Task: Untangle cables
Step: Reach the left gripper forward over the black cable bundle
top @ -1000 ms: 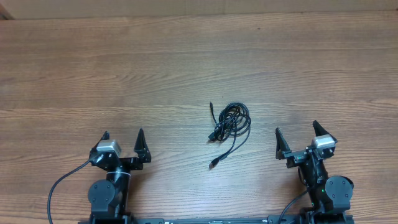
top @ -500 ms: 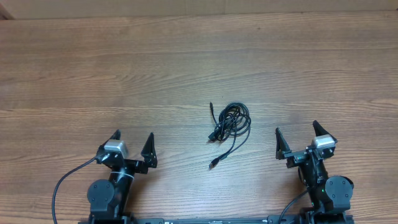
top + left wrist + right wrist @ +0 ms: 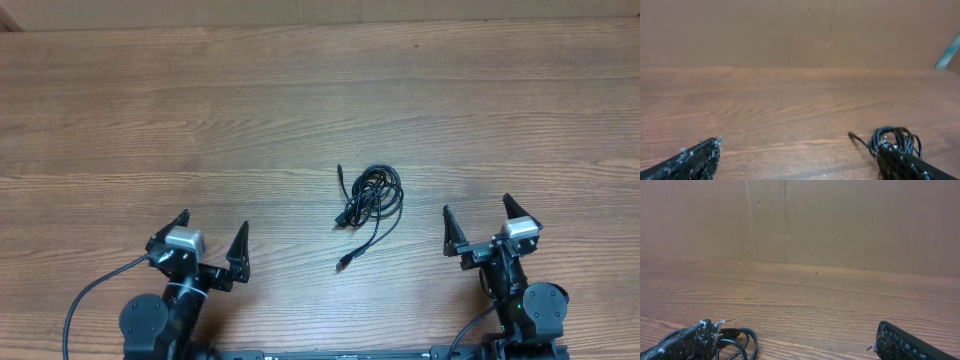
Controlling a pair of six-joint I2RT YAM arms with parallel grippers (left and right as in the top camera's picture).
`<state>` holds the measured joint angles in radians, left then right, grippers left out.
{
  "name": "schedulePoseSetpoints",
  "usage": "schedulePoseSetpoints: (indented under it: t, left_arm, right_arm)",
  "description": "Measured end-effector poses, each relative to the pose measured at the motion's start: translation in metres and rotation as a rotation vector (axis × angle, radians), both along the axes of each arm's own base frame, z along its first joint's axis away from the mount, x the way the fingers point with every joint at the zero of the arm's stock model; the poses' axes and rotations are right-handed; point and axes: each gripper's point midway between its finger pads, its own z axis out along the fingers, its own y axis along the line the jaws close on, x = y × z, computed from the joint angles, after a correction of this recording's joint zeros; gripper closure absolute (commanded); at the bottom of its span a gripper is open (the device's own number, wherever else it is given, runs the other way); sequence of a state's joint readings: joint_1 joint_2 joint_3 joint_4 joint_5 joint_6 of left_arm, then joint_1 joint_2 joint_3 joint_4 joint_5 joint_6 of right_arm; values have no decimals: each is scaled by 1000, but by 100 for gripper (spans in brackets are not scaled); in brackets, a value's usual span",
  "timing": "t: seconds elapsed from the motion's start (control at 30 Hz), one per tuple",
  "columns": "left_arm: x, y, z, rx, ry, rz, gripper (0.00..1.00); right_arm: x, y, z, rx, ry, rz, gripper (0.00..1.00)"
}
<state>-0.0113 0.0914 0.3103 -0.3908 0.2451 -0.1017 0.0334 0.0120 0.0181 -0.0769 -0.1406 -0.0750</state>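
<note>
left tool (image 3: 213,220): black 2-finger tool at the near edge, on the left. Its fingers are spread wide with nothing between them.
right tool (image 3: 476,203): matching black tool at the near edge, on the right. It is also spread wide and holding nothing.
thin black cables (image 3: 372,195): they lie in 1 loose coiled bundle on the brown wood-grain bench (image 3: 300,100). The bundle is between the 2 tools and a little farther out, nearer the right one and apart from both.
loose ends: 1 tail runs back toward the near edge and ends in a small plug (image 3: 343,264). A short end (image 3: 340,172) sticks out at the coil's left.
overhead only: shows both tools, the whole coil and both ends together. How many cables are in the coil cannot be told.
left wrist only: the coil (image 3: 895,137) sits just behind this tool's right finger (image 3: 905,165), which hides its lower part.
right wrist only: several loops show beside the left finger (image 3: 685,342). The rest is hidden or out of frame.
far: a plain brown board wall (image 3: 840,220) stands behind the bench, seen in the wrist views. A blue-green strip (image 3: 951,50) shows at the left wrist view's right edge, and what it is cannot be told.
</note>
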Motion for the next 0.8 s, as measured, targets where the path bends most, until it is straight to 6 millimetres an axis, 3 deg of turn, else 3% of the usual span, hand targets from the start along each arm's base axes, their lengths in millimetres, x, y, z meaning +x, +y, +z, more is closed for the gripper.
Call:
schedulePoseSetpoints:
  t: [0.2,0.6,0.8]
  left_arm:
    - [8,-5,-9,0,141,-27,0]
    - [29,-19,19,-4,371,-115,0]
    - [40,-43,22,31,511,-218,0]
  right_arm:
    - [0,0,0,0,0,0,0]
    - [0,0,0,0,1,0,0]
    - [0,0,0,0,1,0,0]
